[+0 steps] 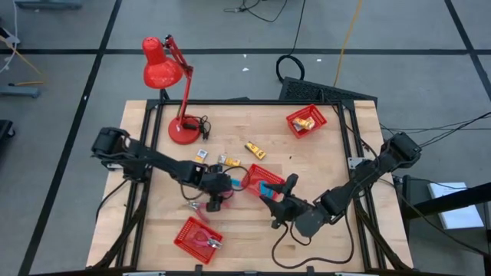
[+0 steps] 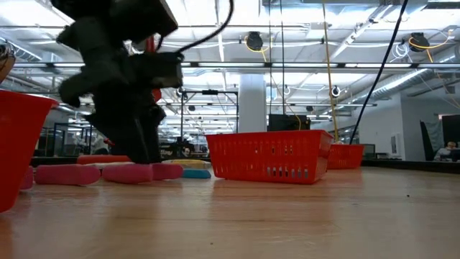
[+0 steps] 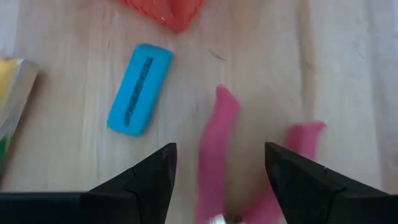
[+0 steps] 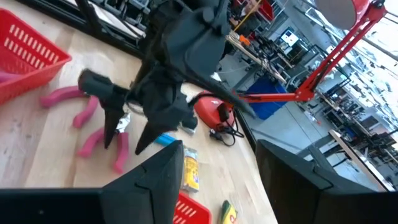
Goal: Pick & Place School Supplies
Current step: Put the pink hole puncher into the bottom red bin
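The left gripper (image 1: 214,204) hangs just above a pink-handled tool (image 3: 217,149) on the wooden table (image 1: 322,161), toward the near edge and left of centre. Its fingers (image 3: 146,180) stand wide apart and hold nothing, with one pink handle lying between them. This looks like the reach before a pick: the next move calls for lowering straight down so the fingers straddle a handle, then closing.

The tool is splayed, its two pink handles angled apart, metal showing only at the pivot. A second pink tool (image 4: 102,140) lies close beside it. A blue block (image 3: 140,89) rests flat near a corner of the middle red basket (image 1: 265,178).

The right gripper (image 1: 278,209) waits just beyond that basket, toward the near edge, fingers parted and empty. Yellow packets (image 1: 255,150) lie loose nearer the table's middle, and a red lamp (image 1: 163,70) stands at the far left corner.
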`<state>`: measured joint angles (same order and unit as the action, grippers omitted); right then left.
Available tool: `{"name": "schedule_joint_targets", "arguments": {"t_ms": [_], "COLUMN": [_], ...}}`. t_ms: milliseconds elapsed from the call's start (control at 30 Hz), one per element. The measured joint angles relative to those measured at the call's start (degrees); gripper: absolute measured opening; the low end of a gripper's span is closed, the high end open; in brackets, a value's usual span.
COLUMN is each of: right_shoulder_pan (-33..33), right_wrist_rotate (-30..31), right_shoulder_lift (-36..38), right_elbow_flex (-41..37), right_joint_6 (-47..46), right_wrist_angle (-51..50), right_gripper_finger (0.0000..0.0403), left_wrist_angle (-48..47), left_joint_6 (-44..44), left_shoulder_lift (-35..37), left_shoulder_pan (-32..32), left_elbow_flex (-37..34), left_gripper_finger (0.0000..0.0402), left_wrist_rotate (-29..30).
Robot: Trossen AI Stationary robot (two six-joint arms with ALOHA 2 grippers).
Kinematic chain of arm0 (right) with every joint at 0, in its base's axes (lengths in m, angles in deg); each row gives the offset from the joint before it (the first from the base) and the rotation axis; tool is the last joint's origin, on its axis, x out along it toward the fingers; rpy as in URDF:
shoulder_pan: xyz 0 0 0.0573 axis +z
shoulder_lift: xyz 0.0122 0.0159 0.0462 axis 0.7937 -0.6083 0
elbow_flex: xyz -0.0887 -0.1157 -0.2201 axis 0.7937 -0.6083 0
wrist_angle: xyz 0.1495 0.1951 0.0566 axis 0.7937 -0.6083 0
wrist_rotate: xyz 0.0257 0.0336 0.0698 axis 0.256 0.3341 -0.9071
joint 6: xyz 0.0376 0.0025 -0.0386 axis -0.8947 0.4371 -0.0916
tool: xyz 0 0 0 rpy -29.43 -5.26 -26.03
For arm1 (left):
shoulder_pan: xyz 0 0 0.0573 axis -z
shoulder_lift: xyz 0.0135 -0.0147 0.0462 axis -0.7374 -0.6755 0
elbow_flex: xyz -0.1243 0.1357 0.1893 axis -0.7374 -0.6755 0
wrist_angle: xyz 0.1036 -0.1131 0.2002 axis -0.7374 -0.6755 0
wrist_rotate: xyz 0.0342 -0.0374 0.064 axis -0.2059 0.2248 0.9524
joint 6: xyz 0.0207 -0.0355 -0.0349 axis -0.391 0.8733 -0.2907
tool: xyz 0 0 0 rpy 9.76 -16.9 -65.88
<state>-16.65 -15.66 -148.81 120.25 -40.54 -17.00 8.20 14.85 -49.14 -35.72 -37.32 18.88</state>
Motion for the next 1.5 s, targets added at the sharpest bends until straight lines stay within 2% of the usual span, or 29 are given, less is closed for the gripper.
{"name": "schedule_joint_targets", "arguments": {"t_ms": [133, 233, 333, 500, 700, 867, 967, 1133, 1333, 1500], "right_shoulder_pan": [0.37, 0.57, 0.61, 0.61, 0.61, 0.61, 0.61, 0.61, 0.63, 0.63], "right_wrist_rotate": [-0.01, -0.01, 0.00, 0.00, -0.01, -0.01, -0.01, -0.09, -0.25, -0.28], "right_shoulder_lift": [0.00, 0.00, 0.00, 0.00, 0.00, 0.00, 0.00, 0.00, -0.02, -0.02], "right_elbow_flex": [0.00, 0.00, 0.00, 0.00, 0.00, 0.00, 0.00, 0.00, 0.00, 0.00], "right_joint_6": [-1.54, -2.60, -3.17, -3.62, -4.50, -5.11, -5.47, -5.66, -6.44, -6.35], "right_wrist_angle": [-1.08, -1.88, -2.16, -2.53, -3.01, -3.41, -3.41, -3.41, -3.87, -3.87], "right_gripper_finger": [0.0194, 0.0194, 0.0194, 0.0194, 0.0194, 0.0194, 0.0194, 0.0194, 0.0194, 0.0194], "left_wrist_angle": [-0.98, -0.54, -0.48, -0.39, -0.43, -2.05, -6.57, -14.06, -24.83, -27.37], "left_joint_6": [-0.27, -0.46, -0.45, -1.41, -2.44, -1.44, -0.46, 1.59, 6.90, 12.56], "left_shoulder_lift": [-2.78, -3.26, -3.35, -3.39, -3.24, 0.04, 2.89, 6.95, 7.68, 7.69], "left_shoulder_pan": [-0.39, -0.37, -0.39, -0.21, -0.02, 1.33, 2.56, 4.95, 10.42, 15.79], "left_elbow_flex": [1.02, 1.11, 1.15, 1.15, 1.15, 1.18, 2.63, 6.46, 12.58, 15.97], "left_gripper_finger": [0.0238, 0.0212, 0.0163, 0.0040, 0.0038, 0.0038, 0.0038, 0.0038, 0.0038, 0.0038], "left_wrist_rotate": [0.18, 0.72, 1.87, 3.86, 5.22, 9.45, 13.10, 15.79, 18.86, 19.77]}}
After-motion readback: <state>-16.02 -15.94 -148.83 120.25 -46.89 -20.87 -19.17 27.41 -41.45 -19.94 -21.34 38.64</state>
